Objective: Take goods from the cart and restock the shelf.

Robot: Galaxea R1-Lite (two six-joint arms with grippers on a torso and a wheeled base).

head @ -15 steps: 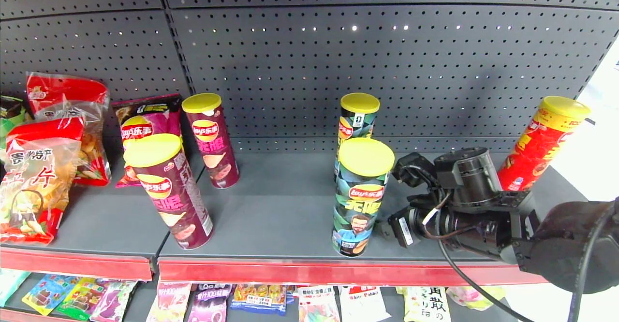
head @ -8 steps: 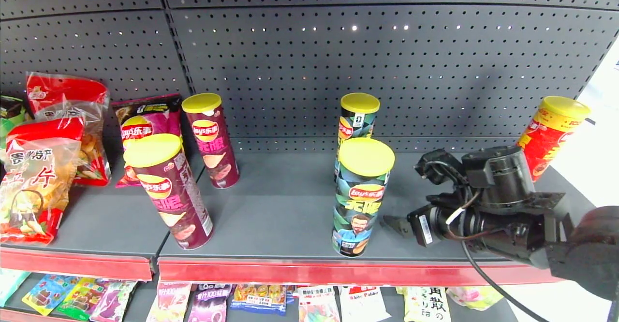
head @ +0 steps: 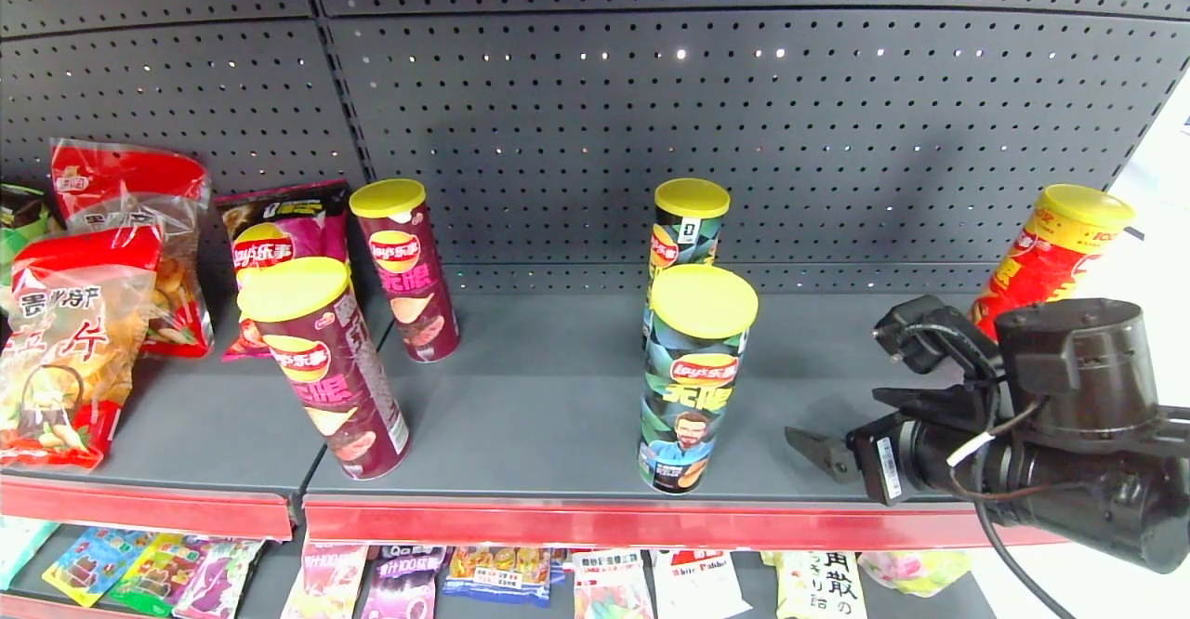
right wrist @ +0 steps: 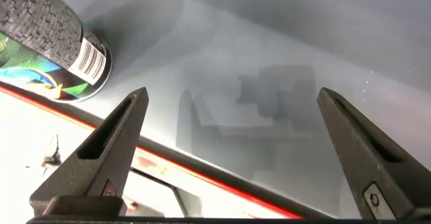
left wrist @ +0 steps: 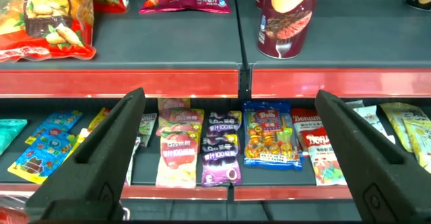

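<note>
On the grey shelf (head: 548, 396) a dark green chip can (head: 697, 377) with a yellow lid stands upright near the front edge, with a second one (head: 686, 229) behind it. My right gripper (head: 851, 428) hovers just right of the front can, open and empty, clear of it. In the right wrist view the gripper (right wrist: 230, 96) spreads over bare shelf, the green can's base (right wrist: 54, 49) off to one side. My left gripper (left wrist: 229, 96) is open and empty, facing the shelf's red front lip (left wrist: 236, 83), below a maroon can (left wrist: 286, 15).
Two maroon cans (head: 325, 368) (head: 406, 270) and snack bags (head: 74, 349) fill the shelf's left side. A red can (head: 1051, 270) stands at the far right behind my right arm. Small packets (left wrist: 222, 150) line the lower shelf. Open shelf floor lies between the can groups.
My right gripper has drawn back to the right, away from the front green can, uncovering more shelf. The cans have stayed where they were.
</note>
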